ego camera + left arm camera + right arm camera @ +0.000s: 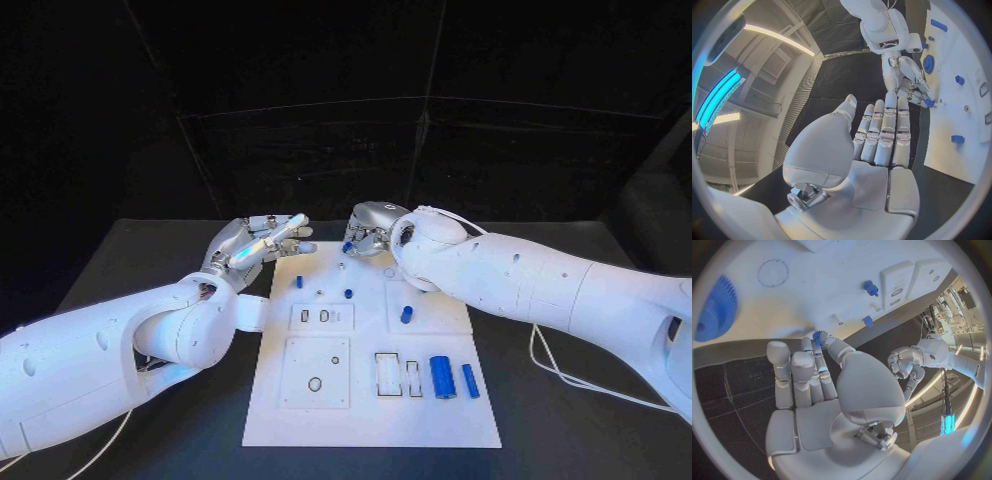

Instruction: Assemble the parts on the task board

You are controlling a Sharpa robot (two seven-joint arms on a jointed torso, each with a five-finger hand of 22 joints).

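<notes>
Where the black surface [577,420] carries it, your white rectangular task board [369,420] lies in the middle, with raised square plates and dark slots. You can see small blue cylindrical parts [443,377] lying near its right edge, and smaller blue pegs [348,294] standing further up. A large blue toothed gear [716,307] lies flat on the board. Your right hand [371,229] sits at the board's far edge, pinching a small blue toothed part [819,337] at its fingertips. Your left hand [264,243] hovers beside the board's far left corner, fingers straight and pressed together, holding nothing.
</notes>
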